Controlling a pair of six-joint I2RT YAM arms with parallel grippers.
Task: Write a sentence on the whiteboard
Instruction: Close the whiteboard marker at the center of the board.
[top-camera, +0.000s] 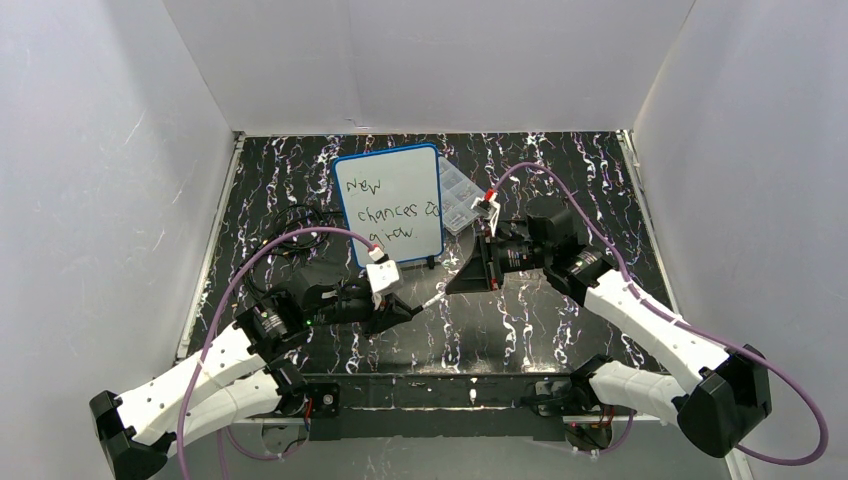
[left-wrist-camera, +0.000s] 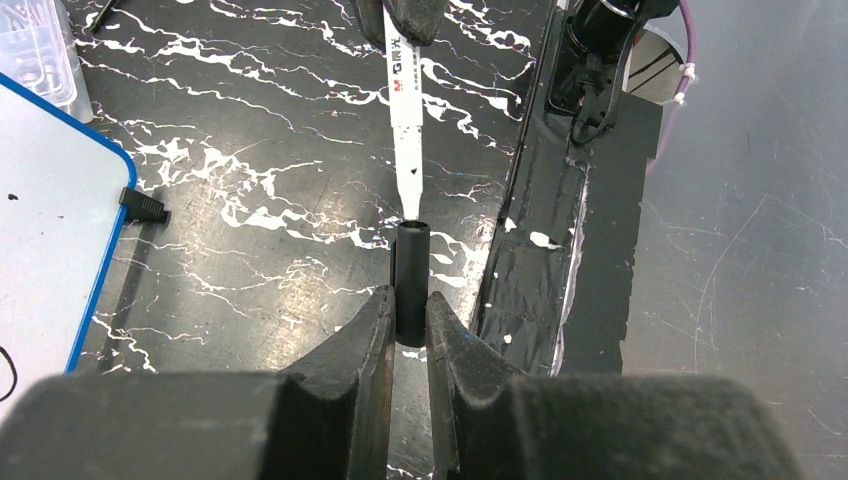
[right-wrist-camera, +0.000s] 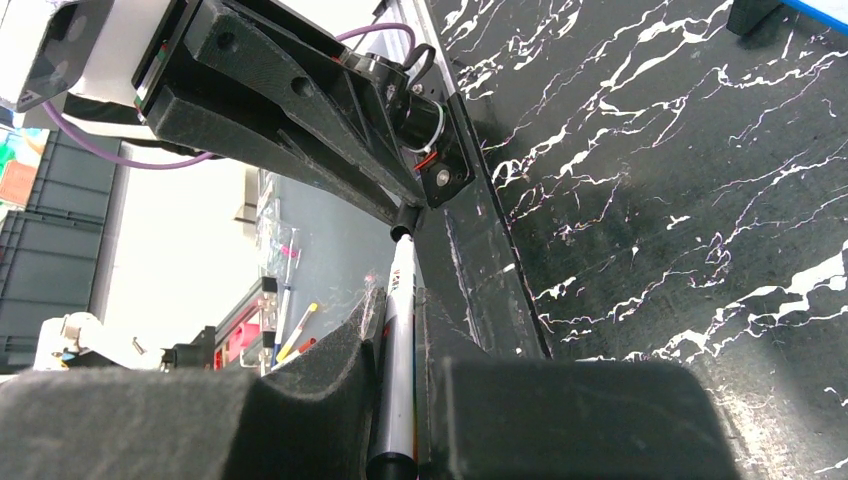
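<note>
Now: the whiteboard (top-camera: 390, 205) stands propped at the back middle of the table (top-camera: 560, 330), face toward the arms, with the sentence (top-camera: 386, 212) on it in three black lines that read roughly "New chances grow". From that, writing looks done and the step in hand is judged to be recapping. The right gripper (top-camera: 462, 283) is clamped shut on the marker (top-camera: 436, 298), whose barrel runs out between its fingers toward the left arm. The left gripper (top-camera: 408, 312) is closed on the black cap (left-wrist-camera: 411, 285), pinching it near its rear end. Key relation: the cap's open mouth faces the marker's writing end, and the two long axes lie nearly on one line, running across the table between the two grippers. In the left wrist view the white tip meets the mouth of the cap; whether it has entered, cannot tell. The marker points away from the board, toward the left gripper, in front of the board and apart from it. Seating would need a straight push along that shared axis. Risk: a small tilt would jam the tip on the cap's rim.
</note>
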